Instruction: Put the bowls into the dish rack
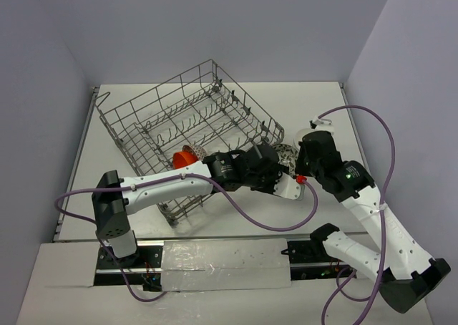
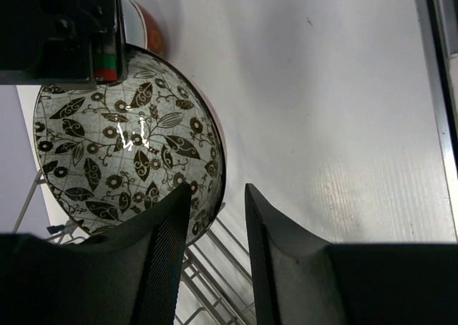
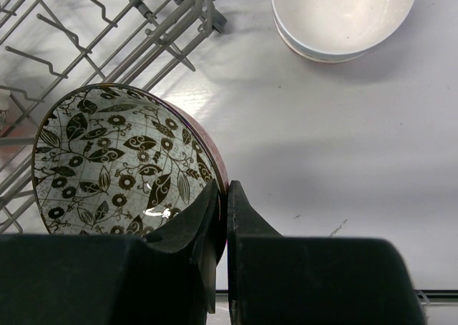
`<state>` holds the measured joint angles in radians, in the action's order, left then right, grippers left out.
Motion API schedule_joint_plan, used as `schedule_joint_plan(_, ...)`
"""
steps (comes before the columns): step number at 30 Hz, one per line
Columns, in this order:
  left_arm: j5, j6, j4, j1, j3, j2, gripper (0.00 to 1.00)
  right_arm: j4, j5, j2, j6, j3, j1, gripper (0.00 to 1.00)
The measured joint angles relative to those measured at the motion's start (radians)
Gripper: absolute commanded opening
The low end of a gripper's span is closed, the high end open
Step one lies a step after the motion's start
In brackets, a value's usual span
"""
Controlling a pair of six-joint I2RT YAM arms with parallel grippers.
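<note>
Black fingers of the right claw (image 3: 223, 193) are pressed together on the rim of the leaf-patterned bowl (image 3: 114, 160), one inside and one outside, so we count that bowl as held. It hangs tilted over the desk (image 3: 343, 167), just beside the right corner of the dish rack (image 1: 154, 121) and not in it. We cannot tell whether its foot touches the desk.

The left claw (image 2: 217, 193) straddles the same rim at another spot, its jaws partway apart. We cannot tell whether they pinch the rim or merely stand around it.

Farther on, the orange-red bowl (image 1: 184, 157) appears to sit inside the rack near its front edge, partly hidden by the left arm. Beyond the patterned bowl, the white bowl (image 3: 343, 13) rests on the desk, apart from the rack.

We judge this to be a handover of the patterned bowl from right to left, with one bowl apparently loaded. The next move calls for a firm left grip before the right claw lets go. The bowl must then be lifted over the rack wall and set down between the tines.
</note>
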<state>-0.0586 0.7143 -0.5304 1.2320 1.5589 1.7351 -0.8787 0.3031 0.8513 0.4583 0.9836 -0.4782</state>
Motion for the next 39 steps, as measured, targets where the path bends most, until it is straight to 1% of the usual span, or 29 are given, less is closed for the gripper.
schedule_joint_plan(11, 0.031, 0.019, -0.011, 0.001, 0.005, 0.042, 0.40, -0.001, 0.003, 0.008, 0.000, 0.000, -0.019, 0.00)
schedule_joint_plan(14, 0.034, 0.030, -0.014, 0.004, 0.006, 0.047, 0.38, -0.003, 0.004, 0.010, 0.000, 0.000, -0.021, 0.00)
schedule_joint_plan(18, 0.039, 0.035, -0.014, 0.006, 0.009, 0.048, 0.32, -0.005, 0.004, 0.011, 0.000, 0.000, -0.023, 0.00)
schedule_joint_plan(20, 0.039, 0.038, -0.016, 0.007, 0.013, 0.048, 0.31, -0.005, 0.003, 0.013, 0.000, 0.000, -0.024, 0.00)
schedule_joint_plan(23, 0.039, 0.045, -0.018, 0.007, 0.018, 0.048, 0.23, -0.005, 0.004, 0.016, 0.000, 0.000, -0.024, 0.00)
schedule_joint_plan(24, 0.039, 0.048, -0.020, 0.007, 0.019, 0.048, 0.15, -0.005, 0.004, 0.017, 0.000, 0.000, -0.024, 0.00)
schedule_joint_plan(25, 0.039, 0.049, -0.021, 0.007, 0.020, 0.048, 0.11, -0.005, 0.004, 0.017, -0.001, 0.000, -0.024, 0.00)
schedule_joint_plan(26, 0.032, 0.057, -0.024, 0.007, 0.020, 0.048, 0.03, 0.000, 0.002, 0.017, -0.005, 0.000, -0.024, 0.00)
schedule_joint_plan(27, 0.026, 0.068, -0.032, 0.009, 0.021, 0.048, 0.00, 0.003, 0.001, 0.017, -0.012, 0.003, -0.026, 0.00)
schedule_joint_plan(29, 0.019, 0.079, -0.039, 0.020, 0.021, 0.049, 0.00, 0.001, -0.002, 0.019, -0.031, 0.007, -0.034, 0.00)
schedule_joint_plan(30, 0.019, 0.080, -0.043, 0.024, 0.022, 0.049, 0.00, -0.007, -0.005, 0.019, -0.037, 0.008, -0.035, 0.06)
schedule_joint_plan(32, 0.017, 0.083, -0.045, 0.024, 0.023, 0.049, 0.00, -0.008, -0.009, 0.016, -0.043, 0.008, -0.035, 0.22)
schedule_joint_plan(33, 0.014, 0.083, -0.044, 0.024, 0.023, 0.049, 0.00, -0.007, -0.009, 0.014, -0.043, 0.009, -0.035, 0.40)
schedule_joint_plan(34, 0.012, 0.081, -0.042, 0.024, 0.023, 0.049, 0.00, -0.005, -0.010, 0.010, -0.035, 0.011, -0.034, 0.50)
schedule_joint_plan(35, 0.011, 0.076, -0.043, 0.024, 0.023, 0.049, 0.00, 0.000, -0.010, 0.003, -0.035, 0.013, -0.034, 0.56)
schedule_joint_plan(36, 0.010, 0.072, -0.043, 0.024, 0.023, 0.049, 0.00, 0.003, -0.010, -0.007, -0.038, 0.018, -0.034, 0.68)
schedule_joint_plan(38, 0.007, 0.063, -0.040, 0.024, 0.021, 0.047, 0.00, 0.006, -0.011, -0.034, -0.039, 0.033, -0.034, 0.78)
schedule_joint_plan(39, 0.005, 0.057, -0.033, 0.024, 0.017, 0.043, 0.00, 0.010, -0.011, -0.047, -0.042, 0.042, -0.034, 0.86)
